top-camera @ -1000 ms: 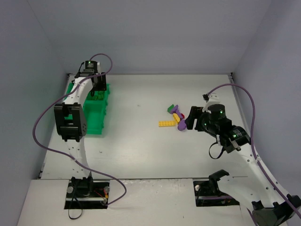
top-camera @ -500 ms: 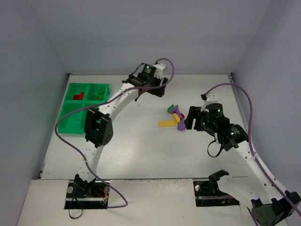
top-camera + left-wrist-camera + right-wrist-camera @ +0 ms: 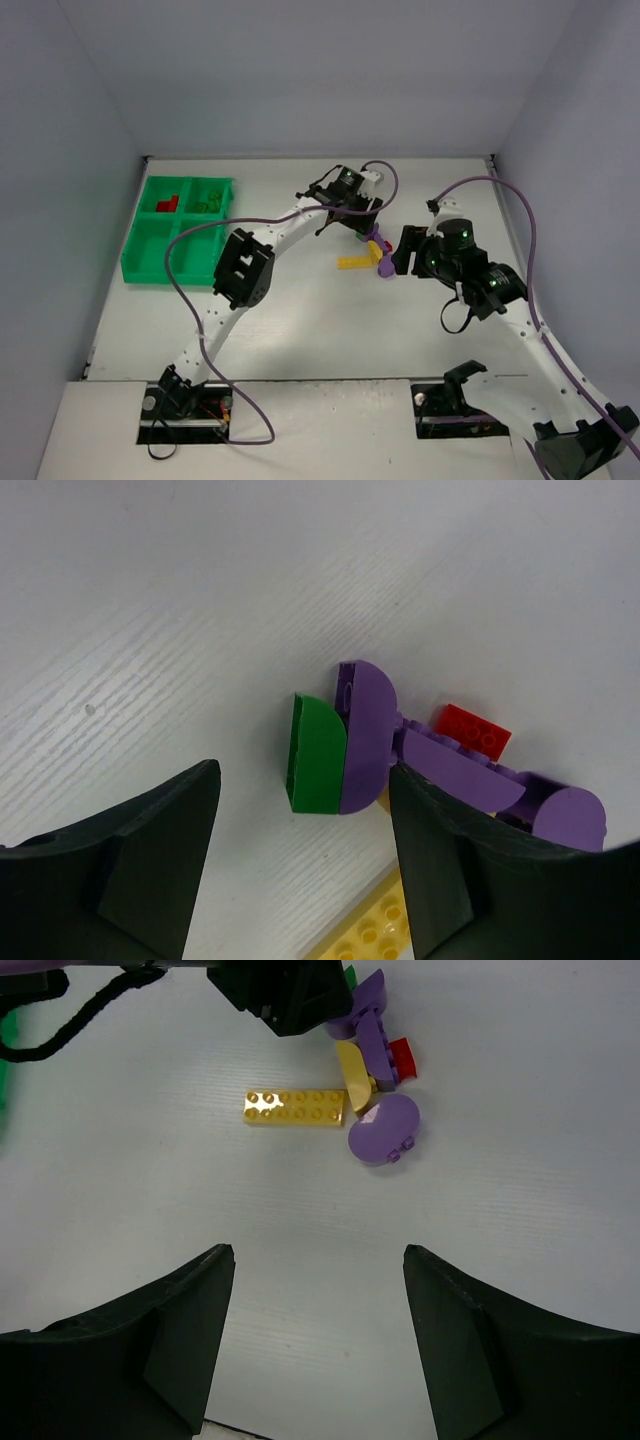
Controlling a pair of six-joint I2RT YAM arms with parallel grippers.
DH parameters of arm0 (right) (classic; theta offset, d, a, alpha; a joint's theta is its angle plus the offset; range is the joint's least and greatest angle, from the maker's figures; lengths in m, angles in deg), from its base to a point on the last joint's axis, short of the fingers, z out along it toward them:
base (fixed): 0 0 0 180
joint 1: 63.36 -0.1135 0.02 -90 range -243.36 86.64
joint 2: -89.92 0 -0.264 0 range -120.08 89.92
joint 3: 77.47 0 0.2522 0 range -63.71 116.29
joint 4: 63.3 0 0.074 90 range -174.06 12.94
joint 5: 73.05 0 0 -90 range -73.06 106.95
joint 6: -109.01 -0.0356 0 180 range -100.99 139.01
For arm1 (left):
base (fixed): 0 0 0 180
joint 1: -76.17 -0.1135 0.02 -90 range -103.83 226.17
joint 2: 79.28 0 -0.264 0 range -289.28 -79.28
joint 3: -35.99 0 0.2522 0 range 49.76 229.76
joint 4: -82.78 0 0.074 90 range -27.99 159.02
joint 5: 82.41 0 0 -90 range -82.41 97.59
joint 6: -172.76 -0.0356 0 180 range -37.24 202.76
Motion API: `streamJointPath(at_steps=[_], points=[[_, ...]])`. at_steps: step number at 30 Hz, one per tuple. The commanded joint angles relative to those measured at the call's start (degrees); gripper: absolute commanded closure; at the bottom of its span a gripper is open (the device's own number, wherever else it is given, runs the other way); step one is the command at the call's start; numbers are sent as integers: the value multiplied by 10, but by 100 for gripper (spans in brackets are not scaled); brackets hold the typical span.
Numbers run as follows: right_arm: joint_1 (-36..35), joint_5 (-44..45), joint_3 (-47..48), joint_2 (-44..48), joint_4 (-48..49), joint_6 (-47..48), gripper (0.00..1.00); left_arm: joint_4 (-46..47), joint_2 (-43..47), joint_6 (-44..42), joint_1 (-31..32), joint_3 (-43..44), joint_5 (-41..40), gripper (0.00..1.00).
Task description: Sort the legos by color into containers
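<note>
A small pile of legos lies mid-table. In the left wrist view it holds a green brick [image 3: 318, 752] against a purple half-round [image 3: 365, 735], a red brick [image 3: 475, 730] and a yellow brick [image 3: 375, 930]. My left gripper [image 3: 302, 770] [image 3: 355, 215] is open and empty, low over the pile, with its fingers either side of the green and purple pieces. My right gripper [image 3: 318, 1252] [image 3: 400, 258] is open and empty, just near-right of the pile. The right wrist view shows a long yellow brick [image 3: 295, 1108] and a purple round piece [image 3: 383, 1130]. The green tray [image 3: 165, 277] holds red bricks [image 3: 167, 203] and green bricks [image 3: 208, 200] in its back compartments.
The tray stands at the far left of the table, and its large front compartment looks empty. The left arm [image 3: 245, 270] stretches across the table from its base to the pile. Grey walls close in the table at the back and both sides.
My left arm has swung from over the tray rightward across the table to the pile. The right arm has not moved.
</note>
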Motion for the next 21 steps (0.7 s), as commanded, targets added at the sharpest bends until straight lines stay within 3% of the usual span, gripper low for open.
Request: streamJointPath(at_steps=[1, 7, 21], points=[[2, -3, 17, 12, 29, -6, 35, 40, 12, 11, 9, 50, -14, 37], [3, -4, 15, 17, 27, -9, 35, 39, -2, 11, 11, 51, -19, 41], [2, -3, 10, 14, 27, -12, 35, 39, 38, -2, 12, -51, -2, 54]])
